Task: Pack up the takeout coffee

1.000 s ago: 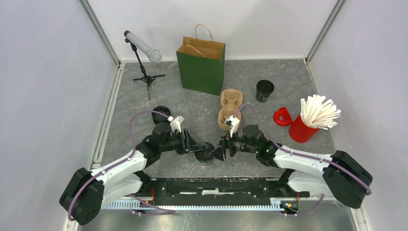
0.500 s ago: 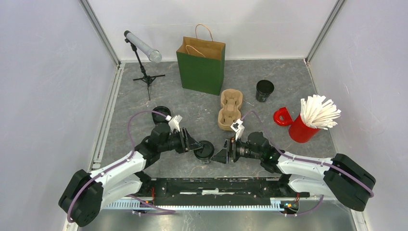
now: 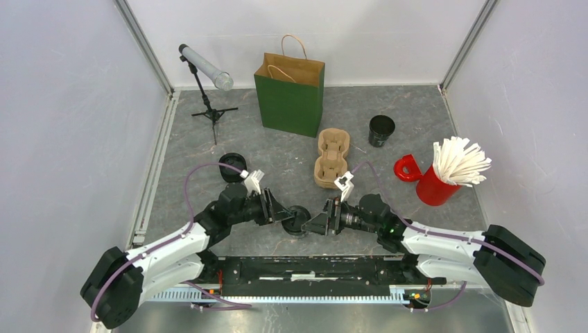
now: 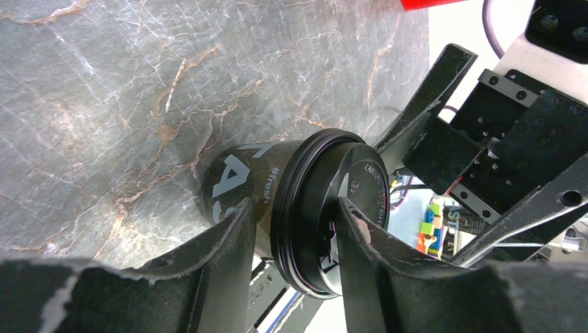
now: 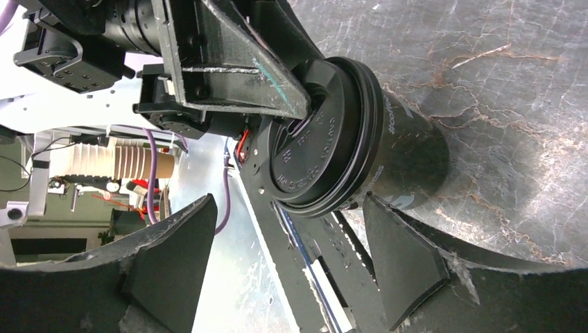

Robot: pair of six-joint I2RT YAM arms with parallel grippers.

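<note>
- Just now the takeout coffee (image 3: 298, 218) stands upright on the table (image 3: 416, 118), at the near middle between the two arms. Its lid is on, and it has barely moved over the last second.
- Around its top the left gripper (image 4: 294, 211) stays half closed, its fingertips at the lid, not gripping the cup.
- Opposite, the right gripper (image 5: 288, 208) has drawn back slightly and rolled. Its jaws are wide, either side of the cup without touching it.
- Neither arm now carries the cup. The cup is not yet in the cardboard tray (image 3: 331, 156) just behind it.
- White "#fresh" reads on the cup wall beside large, partly hidden letters. The lid is embossed "CAUTI…", and a second hashtag word is too blurred to read.
</note>
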